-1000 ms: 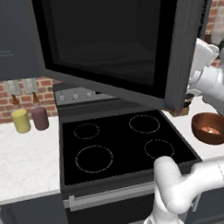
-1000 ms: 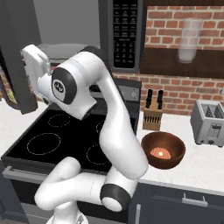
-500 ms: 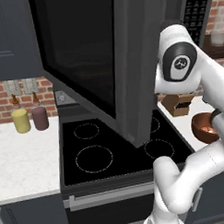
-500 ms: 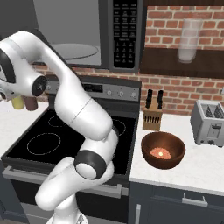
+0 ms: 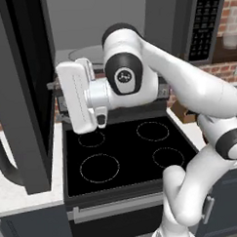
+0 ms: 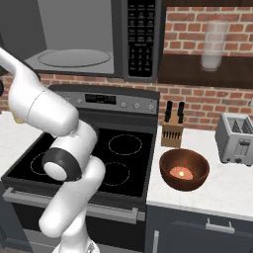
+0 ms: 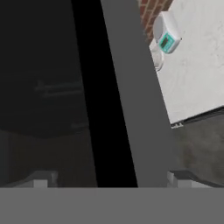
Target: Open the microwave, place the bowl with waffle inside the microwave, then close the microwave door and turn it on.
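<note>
The microwave [image 6: 74, 39] stands open above the stove [image 6: 94, 155], its grey cavity and round glass turntable [image 6: 74, 58] exposed. The microwave door [image 5: 22, 95] is swung wide to the left, edge-on in the left base view, with its curved handle [image 5: 5, 164] low on the outer face. The gripper [image 7: 109, 179] sits right at the door's inner face: in the hand view the dark window and the grey frame stand directly ahead of the fingertips [image 7: 41, 180], which are spread wide apart with nothing between them, so the jaws are released.

The bowl [image 6: 184, 169] rests on the desk [image 6: 217, 190] to the right of the stove, just in front of the knife block [image 6: 172, 131] and near the toaster [image 6: 237, 138]. The waffle [image 6: 180, 173] lies at the bottom of the bowl.

The opening step looks finished, or nearly so, and the bowl has not been touched. The next move seems to call for pulling the hand away from the door, swinging the arm across the stove to the right, and coming down over the bowl's rim with the jaws wide enough to pinch its wall. The open door leaves the cavity free for the bowl.
</note>
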